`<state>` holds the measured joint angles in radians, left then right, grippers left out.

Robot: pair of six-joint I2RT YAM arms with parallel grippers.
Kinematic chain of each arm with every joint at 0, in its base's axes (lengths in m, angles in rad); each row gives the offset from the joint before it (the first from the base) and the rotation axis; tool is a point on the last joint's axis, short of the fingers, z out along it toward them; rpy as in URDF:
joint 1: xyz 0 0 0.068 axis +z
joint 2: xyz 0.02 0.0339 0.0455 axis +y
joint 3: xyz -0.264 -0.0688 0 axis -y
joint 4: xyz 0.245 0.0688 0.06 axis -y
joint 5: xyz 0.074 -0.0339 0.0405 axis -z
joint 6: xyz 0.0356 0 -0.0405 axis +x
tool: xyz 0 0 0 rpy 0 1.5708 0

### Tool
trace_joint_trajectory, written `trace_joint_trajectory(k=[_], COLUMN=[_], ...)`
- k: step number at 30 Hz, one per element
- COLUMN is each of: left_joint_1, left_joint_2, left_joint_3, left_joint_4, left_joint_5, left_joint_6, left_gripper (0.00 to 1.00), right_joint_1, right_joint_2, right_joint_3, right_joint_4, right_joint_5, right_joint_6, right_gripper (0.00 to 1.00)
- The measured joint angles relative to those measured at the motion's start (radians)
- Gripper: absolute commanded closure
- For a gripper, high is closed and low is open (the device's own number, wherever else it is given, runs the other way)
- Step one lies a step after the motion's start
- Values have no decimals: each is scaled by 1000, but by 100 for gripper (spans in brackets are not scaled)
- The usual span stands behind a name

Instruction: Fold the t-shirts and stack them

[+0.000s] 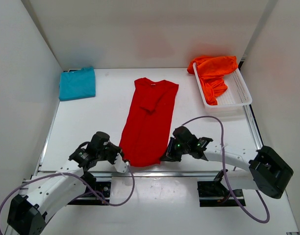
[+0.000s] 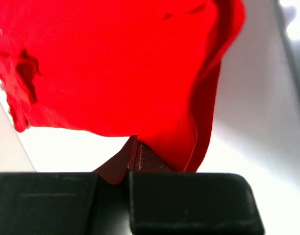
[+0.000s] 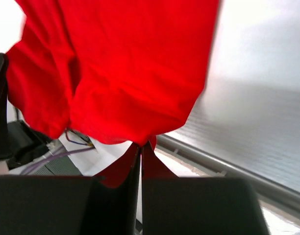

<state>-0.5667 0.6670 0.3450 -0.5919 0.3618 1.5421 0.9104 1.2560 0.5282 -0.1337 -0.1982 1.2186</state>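
Observation:
A red t-shirt [image 1: 149, 122] lies lengthwise down the middle of the table, folded narrow, collar at the far end. My left gripper [image 1: 123, 161] is shut on its near left hem corner, and the cloth [image 2: 115, 68] rises from the closed tips of that gripper [image 2: 135, 142]. My right gripper [image 1: 165, 156] is shut on the near right hem corner; red cloth [image 3: 130, 68] hangs from its pinched tips [image 3: 141, 146]. A folded teal-blue t-shirt [image 1: 77, 83] rests at the far left. An orange t-shirt [image 1: 212, 73] lies crumpled in the basket.
A white mesh basket [image 1: 238, 93] stands at the far right by the right wall. White walls close in the table on three sides. A metal rail [image 1: 189, 173] runs along the near edge, with purple cables [image 1: 223, 147] looping off both arms.

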Motion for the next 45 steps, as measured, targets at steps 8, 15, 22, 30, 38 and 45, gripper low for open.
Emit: trace_joint_trajectory(k=[8,15,22,30,38,45], left_joint_1=[-35,-23,32,64,104,117], left_joint_2=[305,595,816,1048,1190,1262], left_joint_3=[248,483,672,811,948,996], left_joint_4=[75,150,195,211,218,238], left_joint_5=[-101,-210,-272,-275,-273,-274], left_joint_6=[-232,-409,-502,-573,-605,-628], left_gripper=[100,100,100,100,100,97], right_joint_1=[-211,-418,-565,-634,-678,-714], right_joint_2=[-34,69,257,511,679,781], right_joint_3=[21,160,284,531,699,781], right_joint_4=[-24,-12,19,-1,-59,-98], right_joint_5=[-76,-177,-272,-359,-407,-433], right_joint_6=[-134,-314,-392,-454,-498,-515], right_gripper=[100,100,99,100,100,72])
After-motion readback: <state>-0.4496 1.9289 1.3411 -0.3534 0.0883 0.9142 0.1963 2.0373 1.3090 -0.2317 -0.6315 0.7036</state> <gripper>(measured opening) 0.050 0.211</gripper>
